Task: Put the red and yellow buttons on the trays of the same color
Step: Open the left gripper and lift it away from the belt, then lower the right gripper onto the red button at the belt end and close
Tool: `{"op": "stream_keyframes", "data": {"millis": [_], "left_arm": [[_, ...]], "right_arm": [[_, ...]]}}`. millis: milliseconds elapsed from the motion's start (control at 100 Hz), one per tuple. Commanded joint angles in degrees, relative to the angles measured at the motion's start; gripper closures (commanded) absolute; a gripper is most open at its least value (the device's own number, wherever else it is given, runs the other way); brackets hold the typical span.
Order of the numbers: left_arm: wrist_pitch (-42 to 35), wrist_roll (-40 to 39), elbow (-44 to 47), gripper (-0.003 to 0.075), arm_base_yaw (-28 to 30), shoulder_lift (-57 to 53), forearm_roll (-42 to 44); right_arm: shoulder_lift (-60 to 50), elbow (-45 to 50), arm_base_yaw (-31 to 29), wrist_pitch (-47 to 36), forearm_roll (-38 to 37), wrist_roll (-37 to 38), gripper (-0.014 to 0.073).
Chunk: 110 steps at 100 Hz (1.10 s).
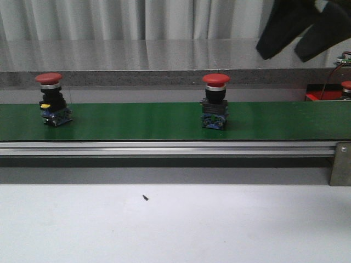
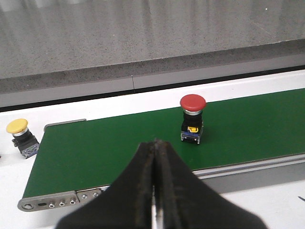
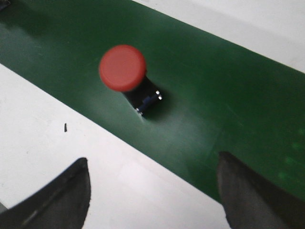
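Two red buttons stand upright on the green belt (image 1: 137, 121), one at the left (image 1: 49, 98) and one near the middle (image 1: 215, 101). My left gripper (image 2: 155, 143) is shut and empty, hovering over the belt's near edge short of the left red button (image 2: 192, 117). A yellow button (image 2: 19, 136) sits on the white surface just past the belt's end. My right gripper (image 3: 152, 158) is open, high above the table's near side, with the middle red button (image 3: 122, 67) ahead of it. In the front view this gripper (image 1: 285, 55) hangs at the top right. A corner of the red tray (image 1: 313, 96) shows far right.
Another red cap (image 1: 346, 86) and a thin wire (image 1: 329, 76) sit by the red tray. An aluminium rail (image 1: 164, 148) runs along the belt's front, with a bracket (image 1: 340, 164) at the right. A small dark speck (image 1: 145, 197) lies on the white table.
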Motion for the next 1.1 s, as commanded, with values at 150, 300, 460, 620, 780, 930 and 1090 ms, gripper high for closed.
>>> {"op": "stream_keyframes", "data": {"millis": [150,300,460,620,780,930,1090], "left_arm": [[-4.74,0.11,-1.61,0.0740,-0.43,0.35,-0.98],[-4.74,0.11,-1.61,0.0740,-0.43,0.35,-0.98],[-4.74,0.11,-1.61,0.0740,-0.43,0.35,-0.98],[-4.74,0.11,-1.61,0.0740,-0.43,0.35,-0.98],[-4.74,0.11,-1.61,0.0740,-0.43,0.35,-0.98],[-4.74,0.11,-1.61,0.0740,-0.43,0.35,-0.98],[-4.74,0.11,-1.61,0.0740,-0.43,0.35,-0.98]], "right_arm": [[6.84,-8.72,1.84,-3.18,1.95,-0.76,0.0041],[10.78,-11.45,1.89,-3.04,1.95,-0.76,0.0041],[14.32,-12.66,1.89,-3.20,1.49,-0.76,0.0057],[16.17,-12.66,1.89,-2.73,-0.39,-0.76,0.0216],[16.29,-13.21,1.08,0.88,-1.21,-0.64,0.0428],[16.29,-18.15,-1.85,8.80,-1.27,-0.53,0.0431],[16.29,-26.78,-8.58,15.87,-3.64,1.00,0.0431]]}}
